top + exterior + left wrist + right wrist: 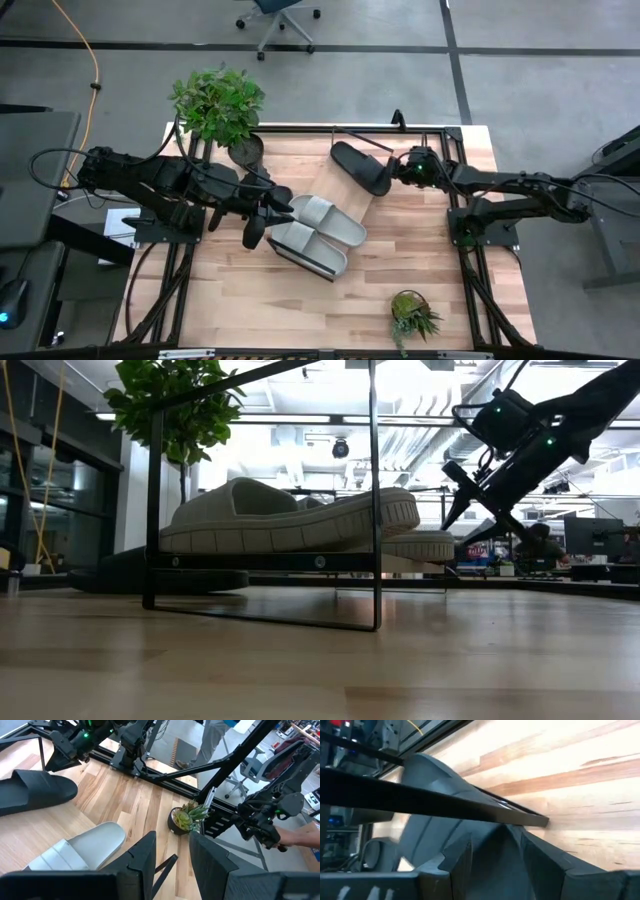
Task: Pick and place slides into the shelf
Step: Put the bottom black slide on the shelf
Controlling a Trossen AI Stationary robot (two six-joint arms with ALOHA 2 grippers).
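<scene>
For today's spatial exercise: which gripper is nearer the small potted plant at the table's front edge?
The right gripper is nearer. The left gripper and right gripper both sit well behind the small potted plant.
</scene>
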